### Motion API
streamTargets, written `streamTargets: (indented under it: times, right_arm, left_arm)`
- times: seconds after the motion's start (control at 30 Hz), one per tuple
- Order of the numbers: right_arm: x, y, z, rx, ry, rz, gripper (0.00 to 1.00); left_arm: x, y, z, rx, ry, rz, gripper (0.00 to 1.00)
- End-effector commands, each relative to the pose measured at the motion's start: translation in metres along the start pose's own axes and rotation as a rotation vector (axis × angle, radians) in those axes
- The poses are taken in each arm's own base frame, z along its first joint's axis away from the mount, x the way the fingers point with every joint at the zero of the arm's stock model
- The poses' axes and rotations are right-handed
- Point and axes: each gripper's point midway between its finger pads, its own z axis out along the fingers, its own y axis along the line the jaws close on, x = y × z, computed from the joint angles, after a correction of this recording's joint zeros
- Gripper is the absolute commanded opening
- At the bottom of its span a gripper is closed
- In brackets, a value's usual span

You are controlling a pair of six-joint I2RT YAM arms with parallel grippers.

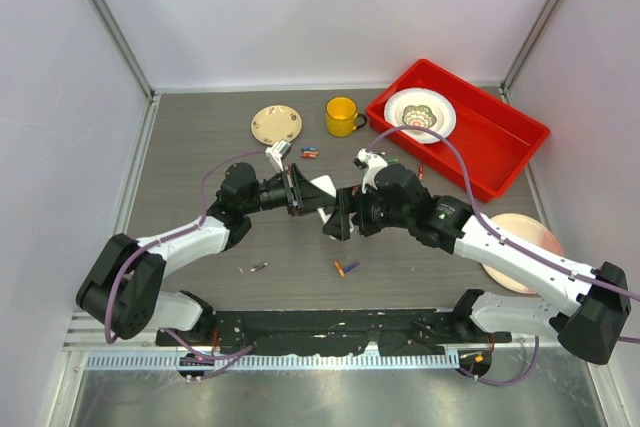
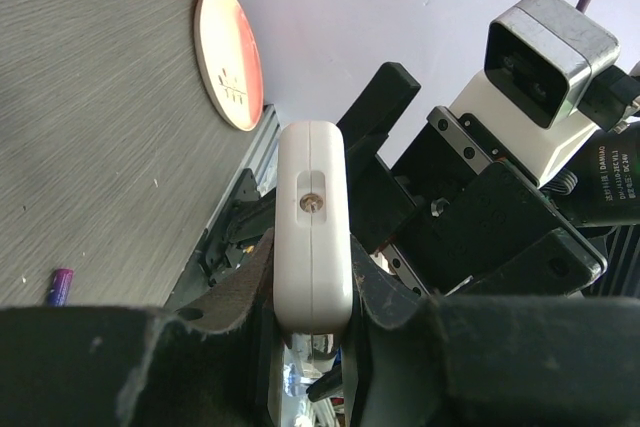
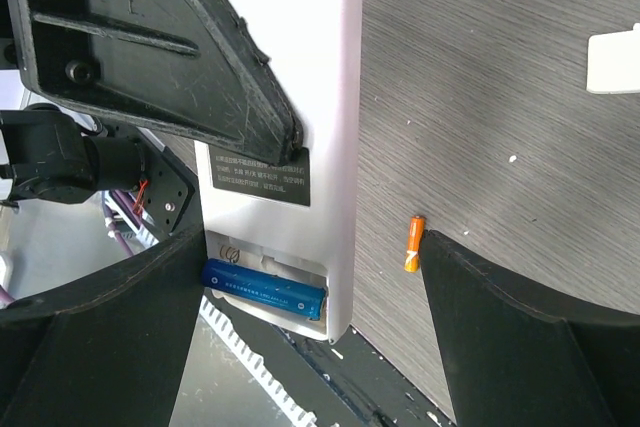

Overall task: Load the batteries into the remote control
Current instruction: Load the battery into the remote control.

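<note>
Overhead: the left jaws clamp the white remote control [image 1: 322,187] over the tabletop [image 1: 200,137], and the right jaws gape wide beside it. Left wrist: the remote shows end-on in the grip. Right wrist: a blue battery [image 3: 265,289] lies in its open compartment, under a black label [image 3: 260,175] whose print is too small to read.

My left arm [image 1: 190,237]: reaching inward from the table's [image 1: 190,137] near edge. Left gripper [image 1: 305,193]: clamped on the remote control [image 1: 322,187]. My right arm [image 1: 510,247]: mirrored. Right gripper [image 1: 340,215]: spread wide, facing the left.
</note>
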Motion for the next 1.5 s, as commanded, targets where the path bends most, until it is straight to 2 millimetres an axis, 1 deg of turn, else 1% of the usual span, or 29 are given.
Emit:
streamTargets:
  times: [0.0, 0.2, 0.4, 0.97, 1.17, 1.3, 1.37, 1.43, 1.47]
  right_arm:
    - [-0.022, 0.017, -0.005, -0.052, -0.059, -0.009, 0.90]
    - [-0.019, 0.014, -0.005, -0.047, -0.048, -0.017, 0.90]
    - [-0.015, 0.017, -0.007, -0.068, -0.038, -0.021, 0.90]
    - [-0.025, 0.035, -0.016, -0.141, -0.066, -0.026, 0.90]
    - [-0.034, 0.043, -0.023, -0.173, -0.103, -0.019, 0.90]
    - [-0.038, 0.039, -0.023, -0.151, -0.139, -0.009, 0.90]
    - [-0.044, 0.034, -0.026, -0.126, -0.179, 0.017, 0.90]
    - [-0.045, 0.029, -0.026, -0.108, -0.207, 0.059, 0.90]
    - [-0.049, 0.027, -0.029, -0.099, -0.240, 0.078, 0.90]
  left_arm:
    - [-0.003, -0.022, 0.002, 0.073, 0.007, 0.058, 0.00]
    - [-0.004, -0.024, 0.002, 0.077, 0.006, 0.060, 0.00]
    - [-0.005, -0.021, 0.003, 0.072, 0.006, 0.057, 0.00]
    - [-0.004, -0.021, 0.004, 0.072, 0.009, 0.056, 0.00]
    - [-0.004, -0.020, 0.004, 0.070, 0.008, 0.059, 0.00]
    - [-0.004, -0.019, 0.003, 0.066, 0.004, 0.062, 0.00]
    - [-0.004, -0.019, 0.002, 0.066, 0.000, 0.066, 0.00]
    - [-0.004, -0.019, 0.002, 0.065, -0.005, 0.069, 0.00]
    - [-0.004, -0.018, 0.002, 0.063, -0.006, 0.068, 0.00]
